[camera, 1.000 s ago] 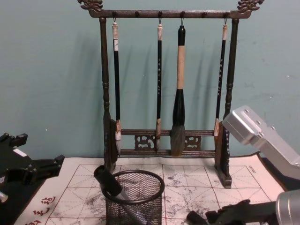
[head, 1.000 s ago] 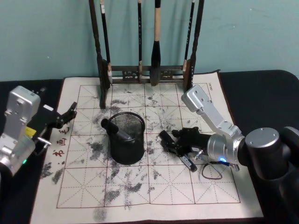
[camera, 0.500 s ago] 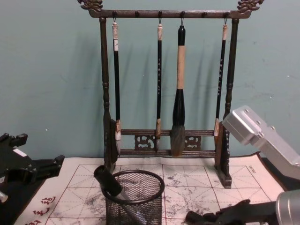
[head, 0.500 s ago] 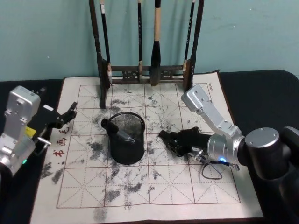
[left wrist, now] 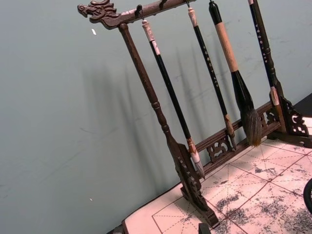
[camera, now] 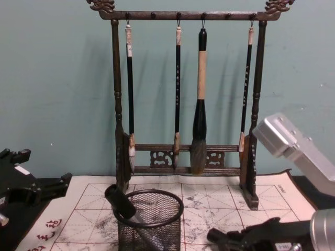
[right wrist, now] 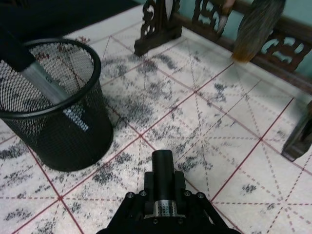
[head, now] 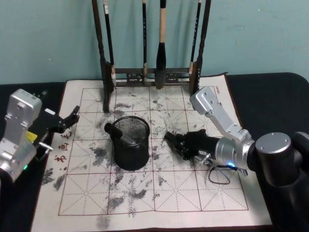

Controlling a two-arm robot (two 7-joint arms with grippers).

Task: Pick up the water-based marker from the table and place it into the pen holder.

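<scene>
Right gripper (head: 179,144) clamped on the water-based marker (right wrist: 162,168), low over the table (head: 169,193) just right of the pen holder (head: 130,151), barrel aimed at it, probably staging the lift over the rim; left gripper (head: 72,116) parked open at the mat's left edge.

Right claw (head: 177,144) is matte black, and up close its body carries a row of small screws (right wrist: 141,193) beside a white printed label (right wrist: 165,208). Behind the claw comes a silver barrel (head: 227,152) with a blue light (head: 231,166) and a thin black cable (head: 218,178) looping off it, then a dark grey round joint (head: 274,147). Left claw (head: 73,115) is black too. Behind it there's a boxy silver link (head: 21,111), a yellow patch (head: 31,137) and a green light (head: 24,167).
</scene>
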